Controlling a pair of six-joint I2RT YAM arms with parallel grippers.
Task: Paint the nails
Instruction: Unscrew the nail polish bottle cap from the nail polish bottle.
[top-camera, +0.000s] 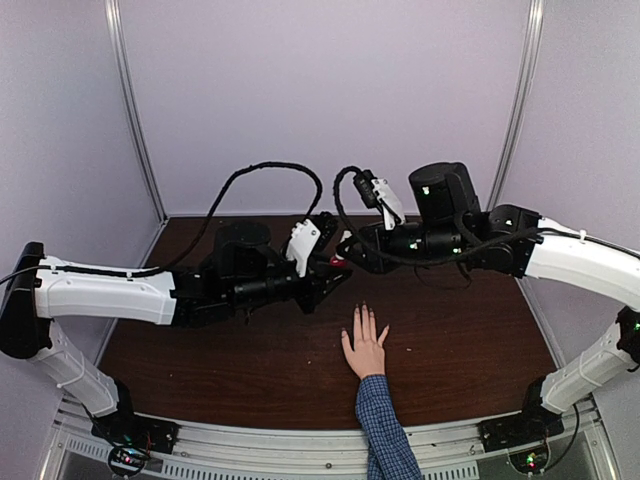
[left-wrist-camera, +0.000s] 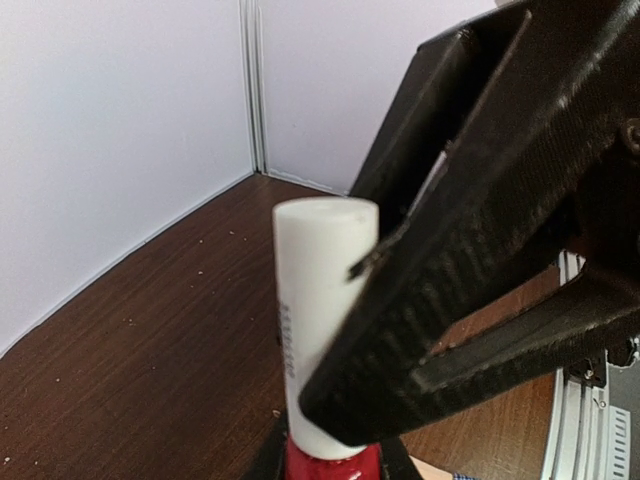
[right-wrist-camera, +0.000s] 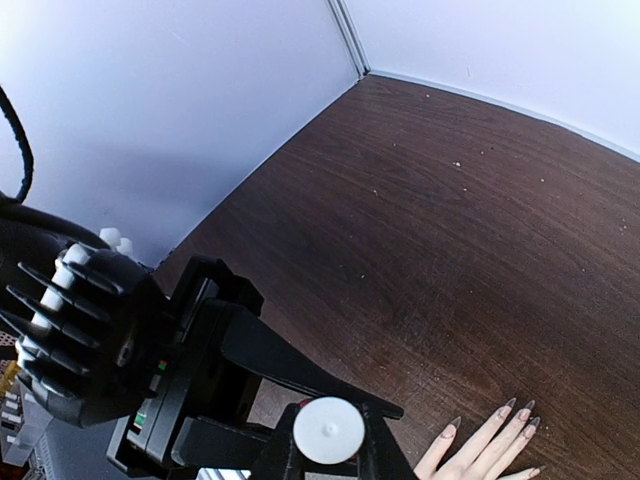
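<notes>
A small red polish bottle (top-camera: 339, 263) with a tall white cap (left-wrist-camera: 318, 300) hangs above the table's middle, between both arms. My left gripper (left-wrist-camera: 330, 466) is shut on the red glass body (left-wrist-camera: 328, 468). My right gripper (right-wrist-camera: 328, 442) reaches in from the right, and its fingers (right-wrist-camera: 378, 452) press both sides of the round white cap (right-wrist-camera: 328, 431). A light-skinned hand (top-camera: 365, 348) in a blue checked sleeve (top-camera: 385, 440) lies flat on the table just in front of the bottle. Its pointed nails (right-wrist-camera: 508, 407) look pale greyish, with no red on them.
The dark wooden table (top-camera: 470, 330) is enclosed by pale walls (top-camera: 320, 100) at the back and sides. The black body of the left arm (right-wrist-camera: 110, 340) sits close beside my right fingers. Cables (top-camera: 250, 175) loop above the arms at the back.
</notes>
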